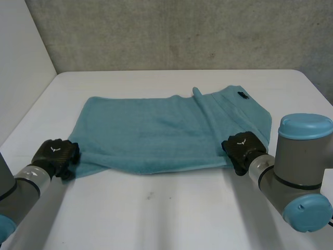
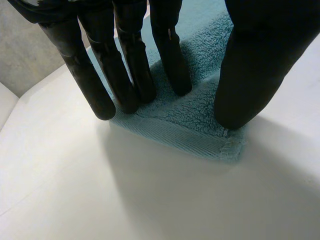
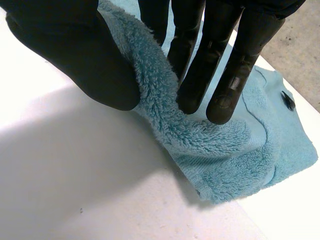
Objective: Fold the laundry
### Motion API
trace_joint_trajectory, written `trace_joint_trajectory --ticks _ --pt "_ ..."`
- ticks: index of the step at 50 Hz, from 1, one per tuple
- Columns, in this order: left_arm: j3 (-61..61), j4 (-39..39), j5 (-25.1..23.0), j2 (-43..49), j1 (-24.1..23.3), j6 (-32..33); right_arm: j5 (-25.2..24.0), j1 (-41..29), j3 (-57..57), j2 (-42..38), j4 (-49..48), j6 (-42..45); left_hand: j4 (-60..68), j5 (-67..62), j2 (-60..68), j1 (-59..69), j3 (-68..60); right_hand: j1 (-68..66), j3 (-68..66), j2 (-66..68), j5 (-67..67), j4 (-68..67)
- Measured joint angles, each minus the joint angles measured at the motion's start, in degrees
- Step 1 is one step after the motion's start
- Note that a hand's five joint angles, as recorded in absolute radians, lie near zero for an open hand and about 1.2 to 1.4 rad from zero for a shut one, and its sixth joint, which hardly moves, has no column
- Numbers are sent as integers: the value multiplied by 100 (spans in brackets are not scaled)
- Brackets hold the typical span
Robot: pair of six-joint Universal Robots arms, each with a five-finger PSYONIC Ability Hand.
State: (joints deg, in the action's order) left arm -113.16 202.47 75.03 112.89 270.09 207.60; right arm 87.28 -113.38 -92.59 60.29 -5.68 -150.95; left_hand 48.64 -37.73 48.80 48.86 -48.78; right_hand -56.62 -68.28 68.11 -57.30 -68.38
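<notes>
A teal towel [image 1: 156, 130] lies spread flat on the white table [image 1: 171, 208], with its far right corner folded over. My left hand [image 1: 54, 153] is at the near left corner. In the left wrist view its straight fingers [image 2: 125, 75] and thumb [image 2: 255, 65] rest on top of that corner of the towel [image 2: 200, 120], which lies flat between them. My right hand [image 1: 240, 146] is at the near edge close to the right corner. In the right wrist view a raised fold of the towel [image 3: 210, 140] is pinched between its thumb [image 3: 90, 55] and its fingers [image 3: 220, 65].
A small black tag [image 1: 242, 95] sits on the towel's far right corner. A grey wall runs behind the table's far edge, and a white panel stands at the left. Bare table lies in front of the towel between my arms.
</notes>
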Motion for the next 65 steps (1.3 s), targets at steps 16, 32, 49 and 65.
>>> trace_joint_trajectory --ticks 16,32,49,65 --pt "2 -7 -11 -1 0 0 5 3 -14 6 1 0 1952 -1722 1937 1427 -1820 0 0 0 0 0" --pt "-181 -97 -50 -1472 4 -124 1 229 469 225 608 -85 1963 -1722 1957 1428 -1914 1652 1874 -1889 1721 1871" --pt "20 -143 -328 -1827 887 -415 -906 1507 477 1000 1518 -976 1986 -1722 1957 1428 -1941 3804 4747 -4685 4667 4801" --pt "111 -122 -350 -1651 1253 -422 -1161 1787 -402 1021 830 -765 1989 -1722 1957 1428 -1941 2480 3096 -3101 3122 3098"
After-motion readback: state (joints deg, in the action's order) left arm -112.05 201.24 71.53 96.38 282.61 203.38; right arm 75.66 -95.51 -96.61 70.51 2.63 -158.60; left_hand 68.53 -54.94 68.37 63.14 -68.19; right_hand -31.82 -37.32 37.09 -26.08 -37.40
